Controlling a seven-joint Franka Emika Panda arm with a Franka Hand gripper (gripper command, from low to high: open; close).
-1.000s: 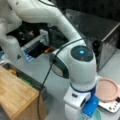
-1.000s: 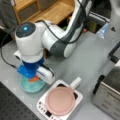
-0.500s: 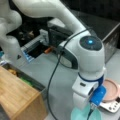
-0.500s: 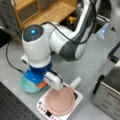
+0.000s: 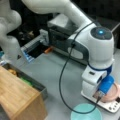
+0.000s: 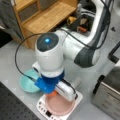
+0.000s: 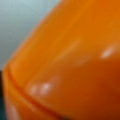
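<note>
Since the earlier frames the arm has swung across to the pink plate (image 6: 60,107), which sits on a white scale (image 6: 78,98) on the grey surface (image 5: 62,67). In both front views the wrist now stands almost straight above that plate, where before it hung further toward the teal bowl (image 6: 27,84).

Most of the gripper (image 6: 53,94) is hidden under the arm's white wrist and blue camera mount. An orange object (image 6: 51,94) shows as a small patch just below the blue mount, at the edge of the pink plate. In the wrist view the orange object (image 7: 70,62) fills nearly the whole picture, pressed up close to the lens. The gripper is clamped on it.

The teal bowl lies just beside the scale on the surface, and in a front view the teal bowl (image 5: 86,113) sits toward the bottom edge, next to the scale (image 5: 110,106). A wooden shelf (image 6: 42,17) stands well behind the plate. A black cable (image 5: 62,82) loops from the arm down toward the plate.
</note>
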